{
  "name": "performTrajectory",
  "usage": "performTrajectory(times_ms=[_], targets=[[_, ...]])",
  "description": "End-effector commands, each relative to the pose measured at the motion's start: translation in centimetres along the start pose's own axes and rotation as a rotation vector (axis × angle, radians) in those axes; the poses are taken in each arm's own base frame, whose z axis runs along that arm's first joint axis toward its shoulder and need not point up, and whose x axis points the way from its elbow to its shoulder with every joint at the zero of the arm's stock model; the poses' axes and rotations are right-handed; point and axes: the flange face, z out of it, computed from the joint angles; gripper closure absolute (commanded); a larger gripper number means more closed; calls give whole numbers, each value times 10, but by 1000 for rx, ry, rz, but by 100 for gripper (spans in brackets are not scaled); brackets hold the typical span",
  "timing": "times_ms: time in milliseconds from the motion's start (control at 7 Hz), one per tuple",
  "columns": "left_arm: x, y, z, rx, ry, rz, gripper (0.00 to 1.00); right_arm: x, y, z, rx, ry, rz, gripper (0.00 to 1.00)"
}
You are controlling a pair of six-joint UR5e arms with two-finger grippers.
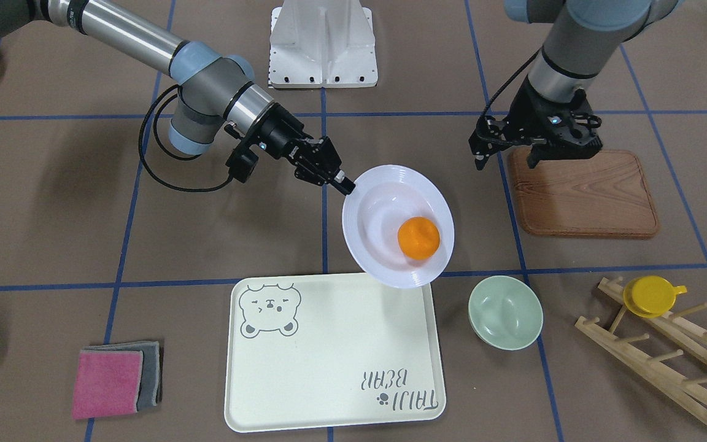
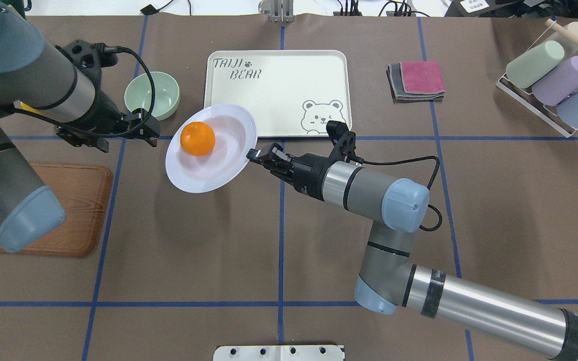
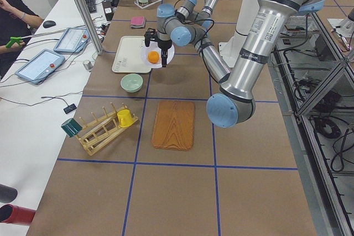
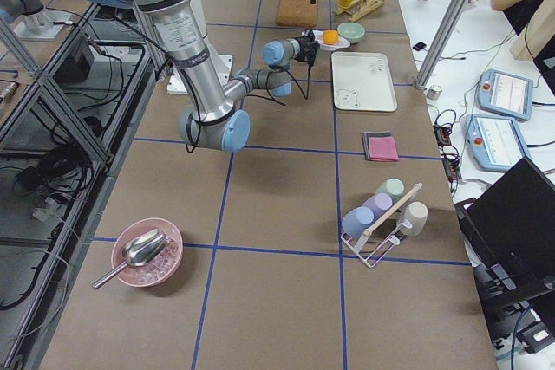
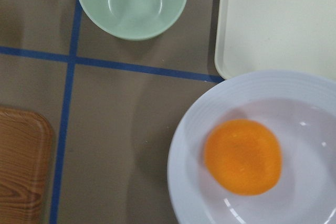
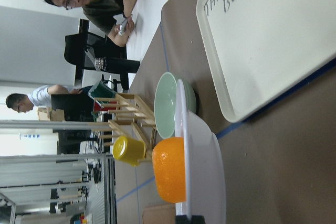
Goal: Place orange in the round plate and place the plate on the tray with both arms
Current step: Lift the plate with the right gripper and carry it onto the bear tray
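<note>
Right gripper (image 1: 344, 184): pinched narrow on the plate's rim, holding it alone.
Plate (image 1: 433, 196): sticks straight out from the fingertips, off the table; its far edge overlaps the tray's nearest corner.
Orange (image 1: 418, 237): in the sunken centre, on the half farthest from the right gripper.
Left gripper (image 1: 559, 150): past the plate's opposite rim and apart from it; it is wide open.
Tray (image 1: 329, 356): ahead of the right gripper, beyond the plate, long side running across the table.
Coming move: probably forward and rightward onto the tray; the right arm is nearer.
</note>
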Motion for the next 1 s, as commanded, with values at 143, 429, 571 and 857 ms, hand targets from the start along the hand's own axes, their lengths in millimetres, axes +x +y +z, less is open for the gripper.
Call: performTrajectory(times_ms=[143, 429, 571, 857], targets=[[-88, -26, -17, 21, -65, 130, 3, 36, -53, 12, 283, 4, 20, 100], [-106, -31, -18, 21, -81, 143, 3, 60, -65, 21, 375, 94, -26, 100], [-106, -31, -18, 21, -81, 143, 3, 65, -65, 27, 392, 143, -45, 100], [-108, -32, -19, 24, -82, 140, 3, 50, -56, 37, 385, 138, -41, 100]])
